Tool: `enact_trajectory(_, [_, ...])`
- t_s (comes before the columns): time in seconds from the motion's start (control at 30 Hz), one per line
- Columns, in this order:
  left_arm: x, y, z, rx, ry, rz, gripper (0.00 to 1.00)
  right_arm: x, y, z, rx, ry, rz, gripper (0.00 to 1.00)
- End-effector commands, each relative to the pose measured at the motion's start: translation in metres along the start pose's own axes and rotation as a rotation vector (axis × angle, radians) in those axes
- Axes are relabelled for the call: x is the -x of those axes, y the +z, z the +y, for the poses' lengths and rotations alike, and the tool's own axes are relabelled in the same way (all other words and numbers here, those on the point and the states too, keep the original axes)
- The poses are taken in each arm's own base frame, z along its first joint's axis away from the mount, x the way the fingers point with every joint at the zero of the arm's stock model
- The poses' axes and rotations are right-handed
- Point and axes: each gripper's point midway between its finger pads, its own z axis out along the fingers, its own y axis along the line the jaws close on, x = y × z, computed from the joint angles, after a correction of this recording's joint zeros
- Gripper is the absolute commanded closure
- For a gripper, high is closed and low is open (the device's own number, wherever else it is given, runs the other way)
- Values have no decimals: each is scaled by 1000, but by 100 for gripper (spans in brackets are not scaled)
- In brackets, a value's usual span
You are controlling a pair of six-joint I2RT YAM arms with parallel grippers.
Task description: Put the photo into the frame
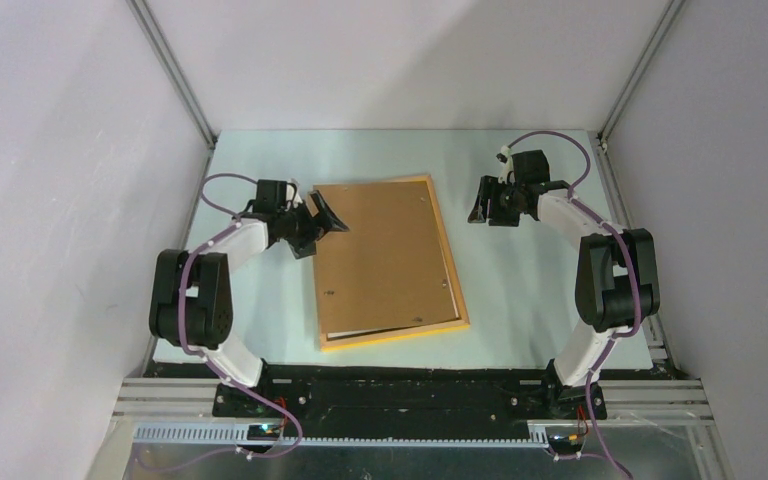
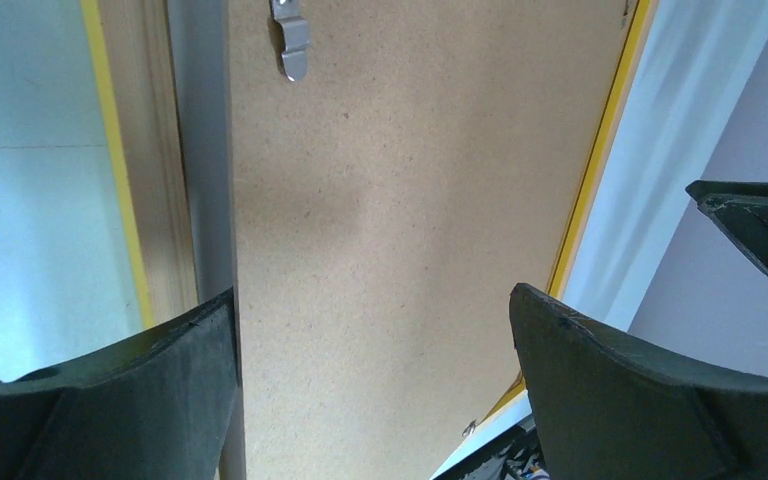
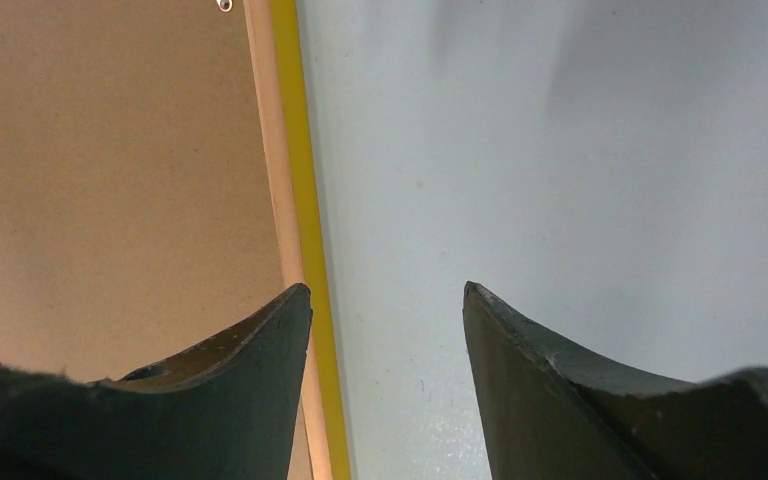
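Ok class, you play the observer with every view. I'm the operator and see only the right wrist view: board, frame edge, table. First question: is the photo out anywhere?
Observer: No photo shows in any view. The board lies over the back of the frame.
Operator: Where is the left arm?
Observer: The left fingers stand open above the frame's left side, holding nothing.
Operator: Anything on the board that I'm missing?
Observer: A small metal clip sits on it, seen from the left wrist.
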Motion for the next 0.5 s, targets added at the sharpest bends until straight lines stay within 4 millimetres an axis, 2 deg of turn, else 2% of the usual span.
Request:
enact_trajectory(0.0, [9, -17, -12, -11, 79, -73, 0, 8, -6, 4, 15, -25, -32, 39])
enact_trajectory(0.47, [-1, -21, -5, 2, 66, -75, 0, 9, -7, 3, 9, -29, -39, 39])
